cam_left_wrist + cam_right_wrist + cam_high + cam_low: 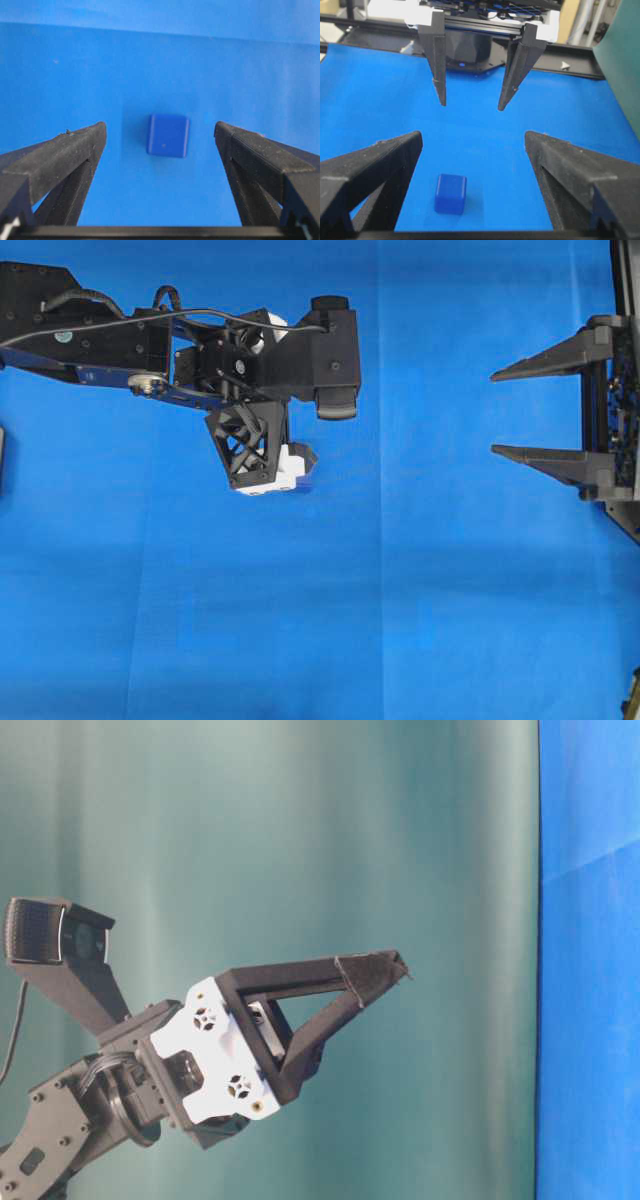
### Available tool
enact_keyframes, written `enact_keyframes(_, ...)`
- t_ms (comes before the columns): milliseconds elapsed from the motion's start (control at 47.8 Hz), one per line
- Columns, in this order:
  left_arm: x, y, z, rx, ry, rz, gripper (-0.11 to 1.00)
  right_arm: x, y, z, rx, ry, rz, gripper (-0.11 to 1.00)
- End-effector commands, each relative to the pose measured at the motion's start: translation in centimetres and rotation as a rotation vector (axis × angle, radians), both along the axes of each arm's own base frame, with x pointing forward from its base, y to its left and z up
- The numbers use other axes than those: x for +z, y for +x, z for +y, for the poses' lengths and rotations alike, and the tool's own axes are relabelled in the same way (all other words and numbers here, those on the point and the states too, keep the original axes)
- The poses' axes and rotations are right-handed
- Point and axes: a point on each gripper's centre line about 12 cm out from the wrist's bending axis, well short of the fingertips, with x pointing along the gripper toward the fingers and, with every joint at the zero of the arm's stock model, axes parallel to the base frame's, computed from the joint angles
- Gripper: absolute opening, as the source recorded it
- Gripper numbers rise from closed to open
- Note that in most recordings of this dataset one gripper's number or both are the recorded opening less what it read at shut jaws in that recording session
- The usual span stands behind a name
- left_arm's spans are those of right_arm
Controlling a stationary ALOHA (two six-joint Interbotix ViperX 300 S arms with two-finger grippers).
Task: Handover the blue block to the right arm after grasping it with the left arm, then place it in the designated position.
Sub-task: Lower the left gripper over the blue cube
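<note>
The blue block point(168, 135), a small dark-blue cube, lies on the blue cloth point(400, 590). In the left wrist view it sits below and between the spread fingers of my left gripper point(160, 129), which is open, hangs above it and does not touch it. In the overhead view the left gripper point(268, 458) points down and hides the block. My right gripper point(472, 137) is open and empty. It faces the left gripper point(471, 105), and the block point(450, 193) lies low on the cloth near its left finger. From above, the right gripper point(493, 410) stays at the right edge.
A green backdrop point(300, 840) stands behind the cloth. A black frame and arm base point(470, 50) lie at the cloth's far end in the right wrist view. A dark object point(2, 460) shows at the left edge of the overhead view.
</note>
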Motion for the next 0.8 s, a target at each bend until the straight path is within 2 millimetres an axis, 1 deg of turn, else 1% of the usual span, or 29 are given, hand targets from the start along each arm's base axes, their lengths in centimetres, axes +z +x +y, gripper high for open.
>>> enact_keyframes(0,1.4,0.1,0.0,0.002,0.001,-0.04,0.9,1.2,0.3,0.0,-0.002,-0.002,-0.034,0.96)
enact_keyframes(147,0.6,0.0,-0.1,0.005,-0.003,-0.029,0.9,1.1,0.3,0.0,-0.002,-0.002,-0.032,0.96)
enact_keyframes(293,-1.5,0.0,-0.1,0.007,-0.005,-0.031,0.9,1.1,0.3,0.0,-0.002,-0.002,-0.029,0.96)
enact_keyframes(523,-6.2,-0.2,-0.4,0.0,-0.007,-0.051,0.9,0.8,0.5,0.0,-0.001,-0.002,-0.018,0.96)
enact_keyframes(691,-8.1,-0.3,-1.2,-0.021,-0.008,-0.091,0.9,0.6,0.6,0.0,0.0,-0.003,-0.012,0.96)
enact_keyframes(775,-9.2,-0.3,-1.3,-0.019,-0.012,-0.089,0.9,0.5,0.7,0.0,-0.001,-0.003,-0.008,0.96)
